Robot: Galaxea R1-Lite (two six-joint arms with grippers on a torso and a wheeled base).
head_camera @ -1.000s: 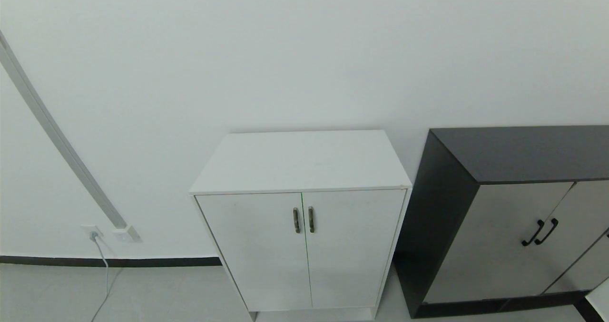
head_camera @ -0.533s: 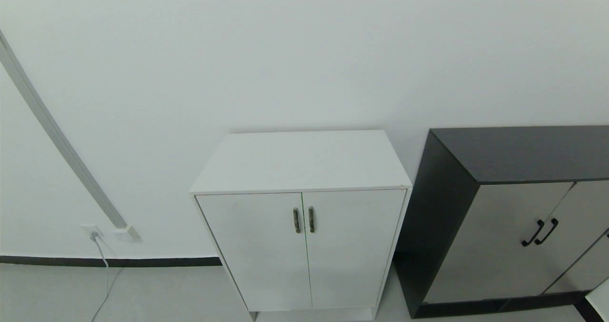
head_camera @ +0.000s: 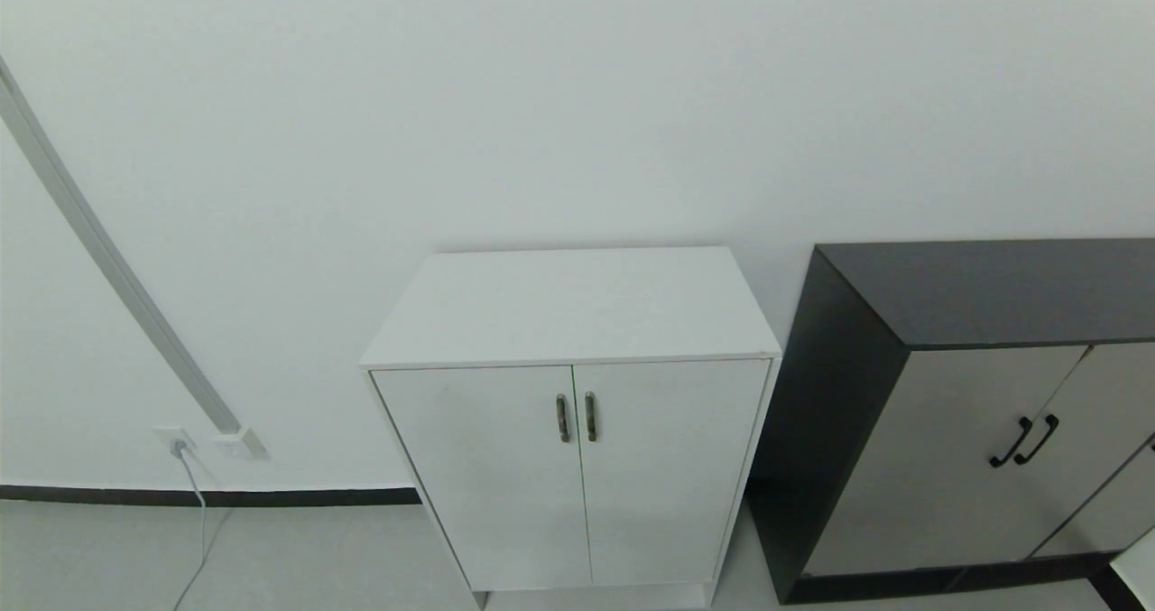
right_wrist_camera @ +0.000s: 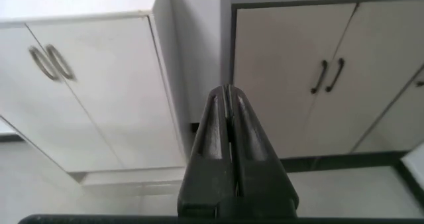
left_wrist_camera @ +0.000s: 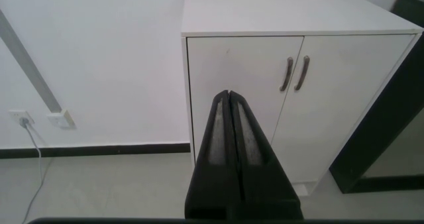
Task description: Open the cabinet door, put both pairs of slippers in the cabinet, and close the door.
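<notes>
Doors shut, the white cabinet (head_camera: 487, 476) stands apart from the left gripper (left_wrist_camera: 228, 97) and the right gripper (right_wrist_camera: 228, 91), both pinched closed and holding nothing, pointing toward it.

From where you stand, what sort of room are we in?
Probably a sparsely furnished indoor room, perhaps an entryway: a white two-door cabinet and a dark cabinet stand against a plain white wall, with a wall socket low down.
</notes>
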